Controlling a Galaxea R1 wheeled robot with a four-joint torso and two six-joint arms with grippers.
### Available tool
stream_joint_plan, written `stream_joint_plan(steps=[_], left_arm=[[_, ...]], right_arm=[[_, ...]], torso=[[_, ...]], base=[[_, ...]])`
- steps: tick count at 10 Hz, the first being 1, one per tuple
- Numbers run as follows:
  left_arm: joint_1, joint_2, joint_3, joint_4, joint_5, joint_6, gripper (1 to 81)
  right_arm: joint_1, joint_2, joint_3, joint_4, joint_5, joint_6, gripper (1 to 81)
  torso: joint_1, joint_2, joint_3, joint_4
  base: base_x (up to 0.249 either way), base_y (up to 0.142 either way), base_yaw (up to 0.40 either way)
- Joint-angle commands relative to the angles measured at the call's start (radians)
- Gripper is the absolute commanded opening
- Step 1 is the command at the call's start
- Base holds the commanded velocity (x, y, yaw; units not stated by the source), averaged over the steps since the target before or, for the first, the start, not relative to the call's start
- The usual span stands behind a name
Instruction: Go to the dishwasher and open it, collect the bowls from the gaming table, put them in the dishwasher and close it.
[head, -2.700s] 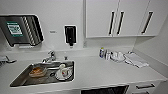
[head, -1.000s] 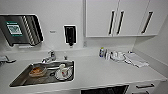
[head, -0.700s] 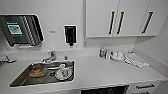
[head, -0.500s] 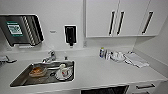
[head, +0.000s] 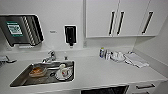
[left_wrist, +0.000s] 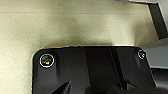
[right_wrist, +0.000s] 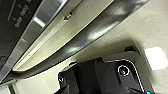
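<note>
Under the white counter (head: 100, 72), at the lower edge of the head view, a dark band marks the dishwasher (head: 105, 90). In the right wrist view, a steel-coloured panel edge of the dishwasher (right_wrist: 52, 35) runs slantwise close to the camera, with a dark strip carrying pale lettering (right_wrist: 15, 17) beside it. My right arm's dark plate sits just below that edge. The left wrist view looks down on a beige floor (left_wrist: 75, 25) past the left arm's dark plate.
A steel sink (head: 22, 80) with a tap (head: 50, 58) holds a brownish dish (head: 37, 72) and a white cup on a plate (head: 63, 72). Bottles (head: 102, 53) and cloths (head: 135, 59) lie at the counter's back right. White handled cabinets (head: 117, 17) hang above.
</note>
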Motion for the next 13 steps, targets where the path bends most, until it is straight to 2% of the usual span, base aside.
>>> stream_joint_plan(steps=[1,3,5,7,9,11,12,13], left_arm=[[-0.038,-0.007,0.002,0.002,0.034,0.003,81.1],[-0.038,-0.005,0.002,0.003,0.034,0.006,81.1],[-0.038,-0.007,0.002,-0.001,0.034,0.006,81.1],[-0.038,-0.005,0.002,-0.003,0.034,0.006,81.1],[-0.037,-0.007,0.002,-0.003,0.034,0.006,81.1],[-0.038,-0.01,0.0,-0.001,0.034,0.006,81.1],[-0.038,-0.008,0.0,-0.001,0.034,0.006,81.1],[-0.038,-0.008,-0.001,0.0,0.034,0.006,81.1]], right_arm=[[0.013,0.012,-0.023,-0.021,0.045,-0.073,81.1],[-0.023,0.065,-0.018,-0.024,0.226,-0.104,81.1],[-0.031,0.105,-0.02,-0.047,0.264,-0.105,81.1],[-0.034,0.167,-0.013,-0.053,0.335,-0.104,81.1],[0.005,0.223,-0.01,-0.054,0.334,-0.098,81.1],[0.06,0.23,0.028,-0.037,0.302,-0.085,81.1],[0.078,0.22,0.046,-0.018,0.291,-0.059,81.1],[0.1,0.198,0.068,0.026,0.25,-0.03,81.1]], torso=[[0.0,0.0,0.0,0.0],[0.0,0.0,0.0,0.0],[0.0,0.0,0.001,0.0],[0.0,0.0,0.001,0.0],[0.0,0.0,0.001,0.0],[0.0,0.0,0.001,0.0],[0.0,0.0,0.001,0.0],[0.0,0.0,0.001,0.0]], base=[[0.0,0.0,0.0],[0.0,0.0,0.0],[0.0,0.0,0.0],[0.0,0.0,0.0],[0.0,0.0,0.0],[0.0,0.0,0.0],[0.0,0.0,0.0],[0.0,0.0,0.0]])
